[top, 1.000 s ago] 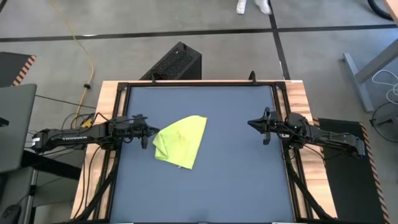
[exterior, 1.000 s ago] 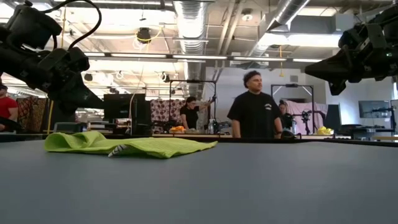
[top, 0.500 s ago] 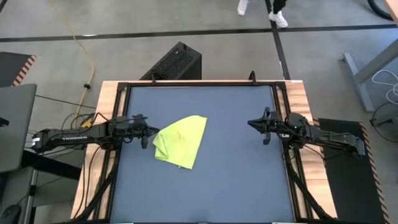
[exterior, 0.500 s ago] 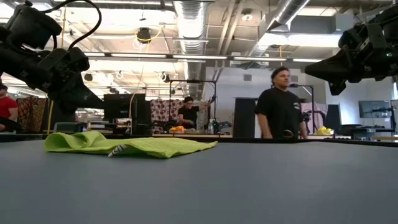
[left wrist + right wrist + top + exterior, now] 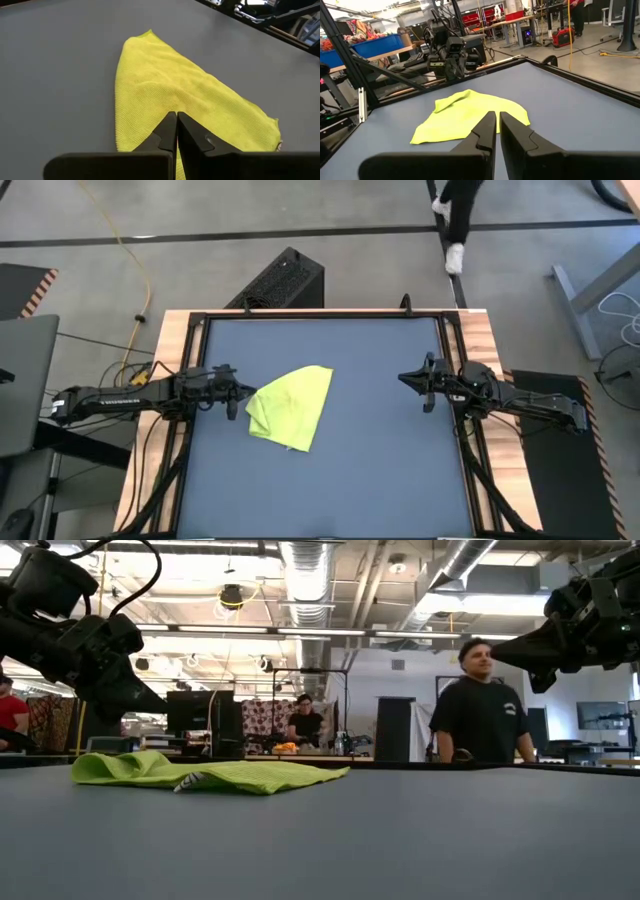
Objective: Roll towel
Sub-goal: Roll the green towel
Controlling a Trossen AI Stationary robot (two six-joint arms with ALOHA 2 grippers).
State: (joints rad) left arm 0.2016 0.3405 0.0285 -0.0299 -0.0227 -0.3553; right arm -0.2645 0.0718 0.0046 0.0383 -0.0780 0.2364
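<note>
The lime-green towel lies loosely folded into a rough triangle, flat on the dark blue-grey mat, left of the middle. It also shows in the low view and in both wrist views. My left gripper hovers shut at the mat's left edge, just short of the towel's left side and above it. Near the mat's right edge my right gripper is slightly open, raised, pointing level at the towel from far off.
Bare mat stretches between the towel and my right gripper and along the near side. A black frame rail borders the mat. A black box stands on the floor beyond the far edge, where a person walks.
Both arms and the towel have kept still. Only the person beyond the far edge has walked toward the right.
</note>
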